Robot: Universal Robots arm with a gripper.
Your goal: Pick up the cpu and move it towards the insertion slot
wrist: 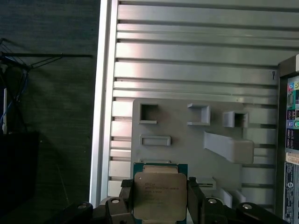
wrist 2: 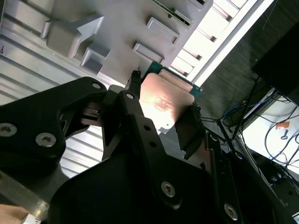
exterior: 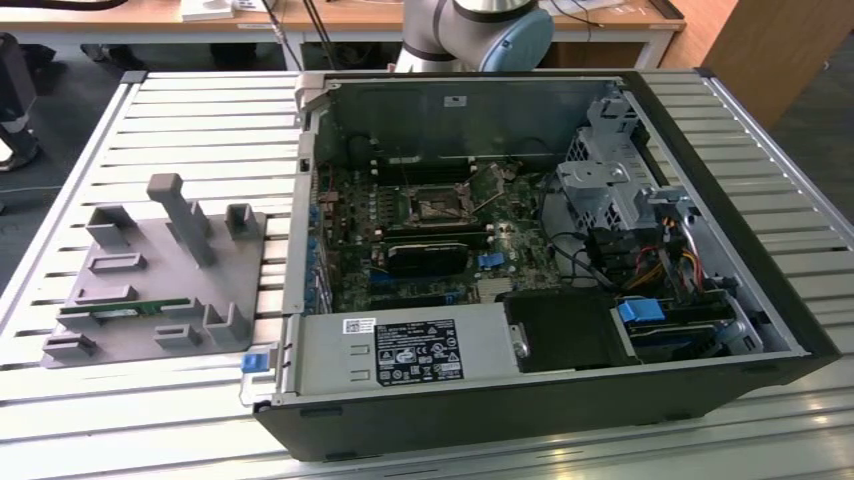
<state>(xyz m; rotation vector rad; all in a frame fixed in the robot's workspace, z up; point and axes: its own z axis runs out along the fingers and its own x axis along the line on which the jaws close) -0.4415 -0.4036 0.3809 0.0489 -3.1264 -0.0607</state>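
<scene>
The cpu point(wrist: 159, 193), a flat square chip with a shiny metal top and a green rim, sits between two black fingers point(wrist: 195, 198); my gripper point(wrist: 160, 199) is shut on it. The second wrist view also has the cpu point(wrist 2: 163, 100) clamped in the gripper point(wrist 2: 164, 109). It hangs well above the grey fixture plate point(wrist: 182, 154) on the slatted table. The insertion slot point(exterior: 434, 207), a small square socket with a dark centre and metal frame, lies on the motherboard inside the open computer case point(exterior: 534, 400).
The grey fixture point(exterior: 147, 290) with upright posts and a green memory stick point(exterior: 127, 311) stands on the slatted table at the exterior view's left. Inside the case are a long black block point(exterior: 427, 255), cables and a drive cage point(exterior: 601, 190). The arm's base point(exterior: 474, 30) stands behind the case.
</scene>
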